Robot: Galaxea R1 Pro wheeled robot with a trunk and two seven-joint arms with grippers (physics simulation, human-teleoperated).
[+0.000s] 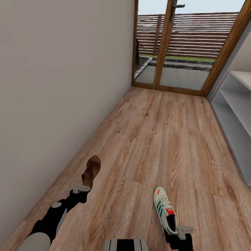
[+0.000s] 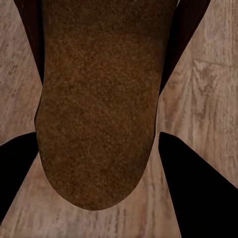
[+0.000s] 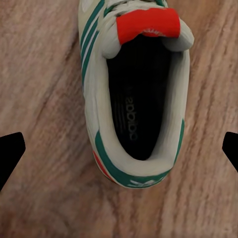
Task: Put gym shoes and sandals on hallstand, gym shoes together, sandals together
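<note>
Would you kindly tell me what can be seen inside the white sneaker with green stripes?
Inside the white low-top sneaker with green stripes, the right wrist view shows a dark insole with faint printed lettering. Further forward, the red-orange tongue patch covers the toe area, so that part stays unseen.

Left arm [image 1: 52, 218]: black links showing, a white-grey rounded shell covering the lower segment, a pale grey disc sitting at one joint. Left gripper [image 1: 81, 189]: light grey bracket capping a black body. Right gripper [image 1: 184, 230]: same grey bracket over black. Fingers [image 3: 11, 151] appearing as plain black wedges in both wrist views. Trunk top [image 1: 125, 244]: grey and black banding showing.
</note>
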